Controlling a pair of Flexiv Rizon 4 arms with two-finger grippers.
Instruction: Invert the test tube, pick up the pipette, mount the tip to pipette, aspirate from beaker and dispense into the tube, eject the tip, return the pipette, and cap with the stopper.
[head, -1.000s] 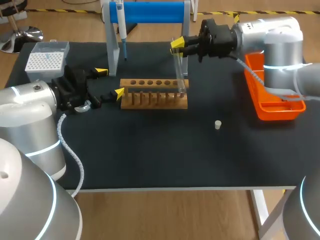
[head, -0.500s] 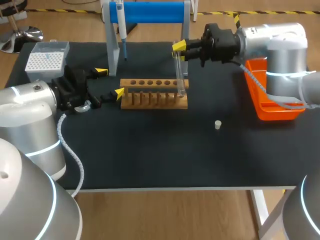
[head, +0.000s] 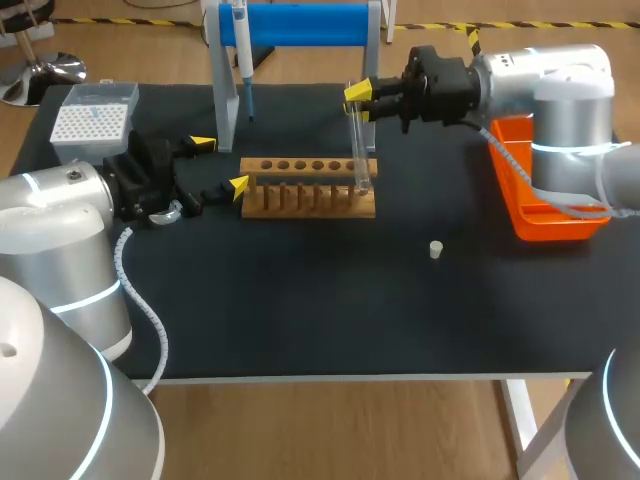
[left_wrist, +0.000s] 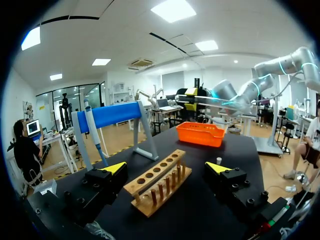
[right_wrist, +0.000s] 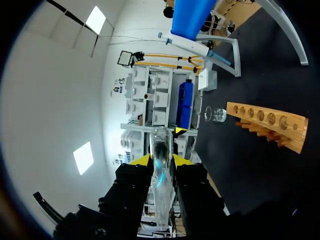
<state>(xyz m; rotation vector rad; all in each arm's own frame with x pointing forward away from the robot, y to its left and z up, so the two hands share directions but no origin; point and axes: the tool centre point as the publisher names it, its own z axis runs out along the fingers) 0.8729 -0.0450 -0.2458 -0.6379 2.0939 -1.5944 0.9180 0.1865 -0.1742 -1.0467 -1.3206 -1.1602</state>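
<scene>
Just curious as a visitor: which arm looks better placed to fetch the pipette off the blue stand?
Likely the left: the left pincer is open, empty and nearer the pipette, while the right pincer is shut on the test tube at the rack.

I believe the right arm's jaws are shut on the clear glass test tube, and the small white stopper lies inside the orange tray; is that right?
Not quite: the head view shows the small white stopper lying on the black tabletop, apart from the orange plastic tray. The right arm's jaws are indeed shut on the clear glass test tube.
</scene>
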